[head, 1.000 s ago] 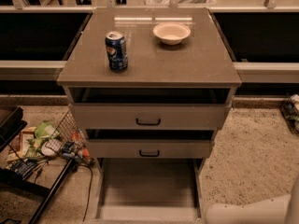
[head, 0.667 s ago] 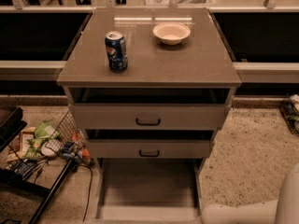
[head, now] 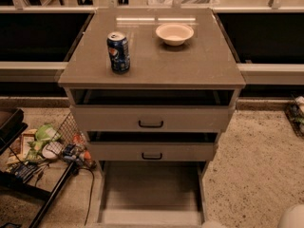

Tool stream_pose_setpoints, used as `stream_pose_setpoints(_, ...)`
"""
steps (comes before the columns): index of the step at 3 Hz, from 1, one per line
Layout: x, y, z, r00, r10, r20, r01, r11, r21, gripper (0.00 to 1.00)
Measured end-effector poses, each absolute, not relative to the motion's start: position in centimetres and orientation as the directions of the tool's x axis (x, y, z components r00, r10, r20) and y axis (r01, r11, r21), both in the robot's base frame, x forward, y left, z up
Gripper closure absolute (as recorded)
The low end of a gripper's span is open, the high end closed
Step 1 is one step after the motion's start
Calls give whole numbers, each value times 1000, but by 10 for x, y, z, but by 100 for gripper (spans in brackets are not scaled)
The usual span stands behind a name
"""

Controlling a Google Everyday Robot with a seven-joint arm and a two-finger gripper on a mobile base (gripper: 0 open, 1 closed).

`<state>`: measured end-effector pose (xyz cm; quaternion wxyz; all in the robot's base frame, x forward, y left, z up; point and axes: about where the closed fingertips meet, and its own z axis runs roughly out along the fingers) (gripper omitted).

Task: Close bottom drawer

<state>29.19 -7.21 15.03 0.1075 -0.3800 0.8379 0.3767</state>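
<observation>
Claw: out of frame, so I cannot tell its grip; white arm part [head: 292, 217] at near right corner.
Bottom drawer [head: 151, 189]: pulled far out toward near edge, under middle drawer [head: 180, 152].
Cabinet top [head: 190, 65]: can [head: 118, 52] left, bowl [head: 174, 33] far right.

Lab-like workspace: drawer cabinet [head: 152, 70], floor clutter [head: 47, 148]

Dim warm light, glare on countertop [head: 166, 61]

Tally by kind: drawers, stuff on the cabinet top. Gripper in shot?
Drawers: 3 (top drawer, middle drawer, bottom drawer)
Soda can: 1
Bowl: 1
Gripper: 0, out of view; pale robot part bottom right
Total: 5
</observation>
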Motion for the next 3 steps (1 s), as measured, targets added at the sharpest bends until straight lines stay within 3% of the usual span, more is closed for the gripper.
stream_pose_setpoints(1, 264, -48, 106, -726, -490, -482, -677, 386, 626, 100)
stream_pose_setpoints(3, 291, -17, 85, -686, -449, -573, -721, 312, 618, 100)
